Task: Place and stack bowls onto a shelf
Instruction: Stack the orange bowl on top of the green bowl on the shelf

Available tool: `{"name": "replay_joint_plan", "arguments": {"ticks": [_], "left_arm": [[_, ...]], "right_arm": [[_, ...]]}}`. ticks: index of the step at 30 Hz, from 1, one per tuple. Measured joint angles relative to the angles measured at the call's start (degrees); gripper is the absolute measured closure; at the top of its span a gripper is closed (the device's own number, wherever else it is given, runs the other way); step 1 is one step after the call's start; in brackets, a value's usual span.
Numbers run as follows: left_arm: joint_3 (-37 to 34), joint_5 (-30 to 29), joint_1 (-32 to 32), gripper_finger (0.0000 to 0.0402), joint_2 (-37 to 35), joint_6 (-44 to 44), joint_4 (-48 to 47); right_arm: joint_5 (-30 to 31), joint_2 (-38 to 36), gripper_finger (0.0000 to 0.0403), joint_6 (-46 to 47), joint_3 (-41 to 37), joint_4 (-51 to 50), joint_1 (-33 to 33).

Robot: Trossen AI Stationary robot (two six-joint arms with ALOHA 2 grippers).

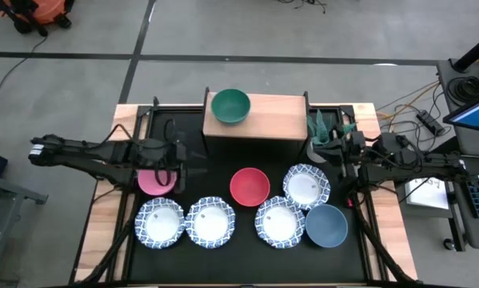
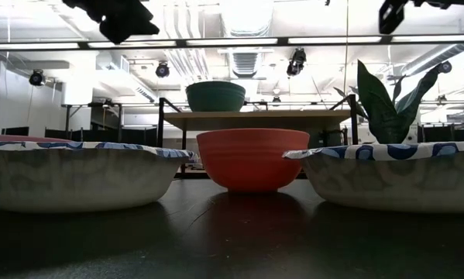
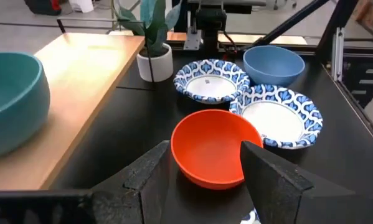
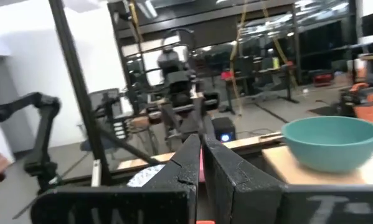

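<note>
So the left tool (image 1: 185, 164) is hanging over the worktop (image 1: 223, 256) with its fingers (image 3: 150, 177) spread apart and nothing between them. The red bowl (image 3: 216, 147) sits right out in front of it, lined up with the gap between the fingers but not touched. The pink bowl (image 1: 155, 182) is just under and behind that tool, on its near side. The green bowl (image 1: 230, 106) is already up on the shelf (image 1: 275, 116), off to the far side of the left tool, at the shelf's left end.

The right tool (image 4: 200, 163) is over by the potted plant (image 1: 322, 132), fingers pressed together, holding nothing. On its near side sit a patterned bowl (image 1: 306, 185) and the slate-blue bowl (image 1: 327, 226). The other three patterned bowls (image 1: 211, 222) run along the front of the worktop, well clear of both tools.
</note>
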Motion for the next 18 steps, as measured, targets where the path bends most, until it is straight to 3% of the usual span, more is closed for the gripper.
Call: {"name": "replay_joint_plan", "arguments": {"ticks": [9, 18], "left_arm": [[-3.18, -0.1, 0.02, 0.0225, -4.92, -0.88, -0.62], [-3.17, -4.57, 0.04, 0.0225, -8.96, -0.42, -4.99]], "right_arm": [[0.52, 17.39, 0.0394, -1.56, 9.19, 0.91, 4.53], [0.53, 35.25, 0.0394, 1.68, 29.73, -23.06, 8.28]]}}
